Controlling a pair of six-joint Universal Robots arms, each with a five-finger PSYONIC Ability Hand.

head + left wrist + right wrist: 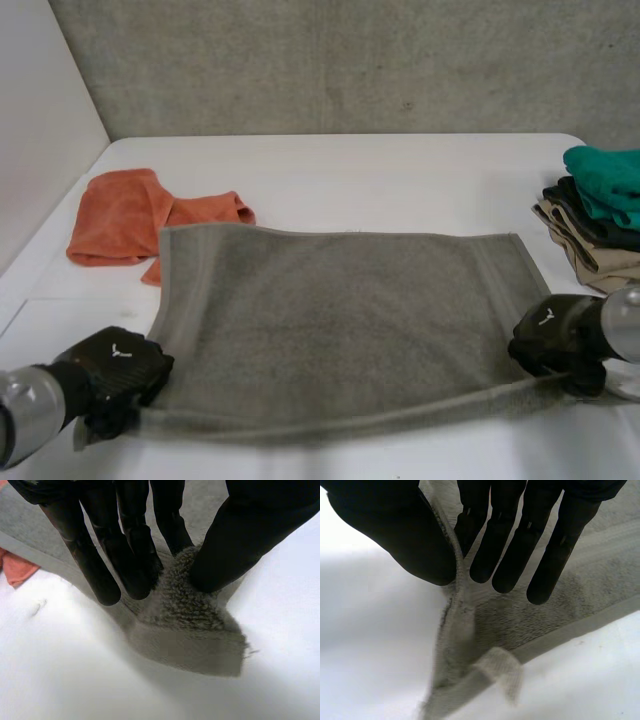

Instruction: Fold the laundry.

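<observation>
the left hand [115, 365] is pinching one near corner of the grey towel [340, 320], the right hand [550, 335] pinching the other.

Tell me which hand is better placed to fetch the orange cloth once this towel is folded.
Left, probably. The orange cloth lies on the left hand's side, just beyond the grey towel; the right hand pinches the towel's opposite near corner.

Towel [340, 320] lies between cloth [125, 215] and stack [598, 222]
</observation>
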